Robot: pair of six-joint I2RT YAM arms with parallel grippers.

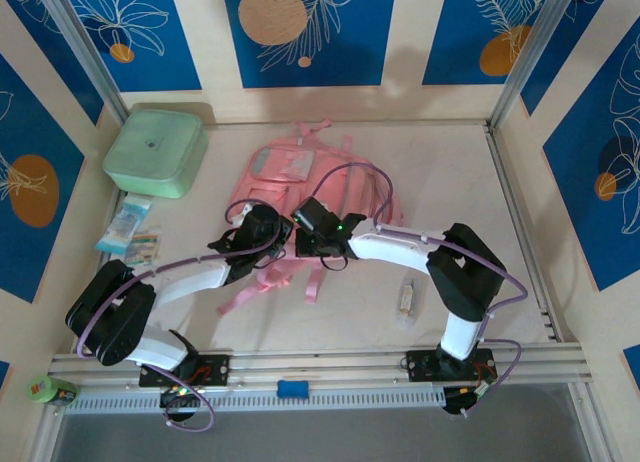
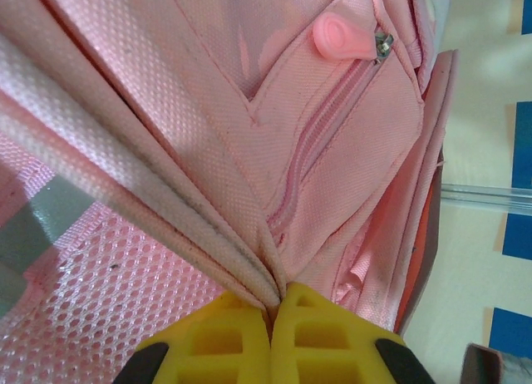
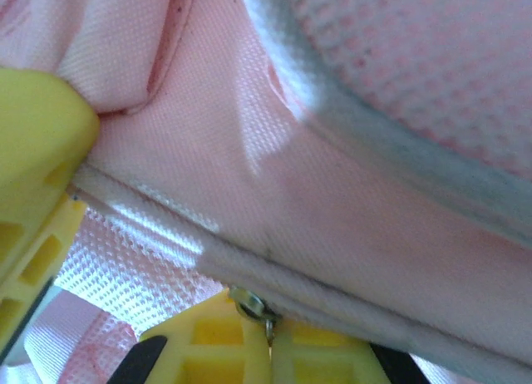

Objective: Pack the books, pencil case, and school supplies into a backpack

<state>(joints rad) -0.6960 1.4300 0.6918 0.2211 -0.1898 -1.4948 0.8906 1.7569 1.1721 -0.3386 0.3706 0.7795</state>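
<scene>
The pink backpack (image 1: 300,177) lies in the middle of the table, and both grippers meet at its near end. My left gripper (image 2: 272,313) is shut on a fold of its pink fabric and grey trim (image 2: 166,218); from above it sits at the bag's near left (image 1: 262,234). My right gripper (image 3: 270,334) is shut on a small metal zipper pull (image 3: 253,306) at the seam, near the bag's middle (image 1: 312,230). A slim stick in a clear wrapper (image 1: 407,300) lies on the table to the right. The books and the pencil case are out of view.
A mint-green lidded box (image 1: 155,152) stands at the back left, with pale blue flat packets (image 1: 127,229) just in front of it. A pink rubber zipper tab (image 2: 341,36) sits on a closed pocket. Another yellow finger (image 3: 33,151) presses the fabric beside my right gripper.
</scene>
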